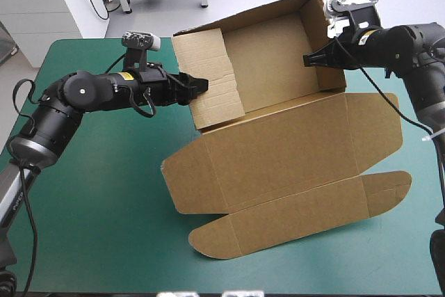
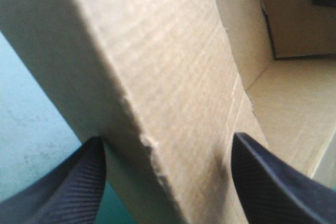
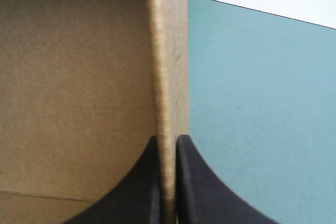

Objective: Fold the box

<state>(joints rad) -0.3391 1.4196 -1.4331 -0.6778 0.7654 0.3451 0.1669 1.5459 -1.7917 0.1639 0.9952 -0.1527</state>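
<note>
Your box (image 1: 272, 57) is held up above the cover (image 1: 104, 199), tray walls partly raised on its far half and the lid (image 1: 292, 147) flat on its near half. Your right gripper (image 3: 169, 141) is clamped on the box's right wall (image 3: 170, 51). Your left gripper (image 2: 168, 139) stands apart, astride the tilted left wall (image 2: 173, 77). The board looks light and stiff and should bend only at its scores, so grip wall edges near corners. The cover looks smooth, so the box may slide once set down. There is bare cover left of the box.
</note>
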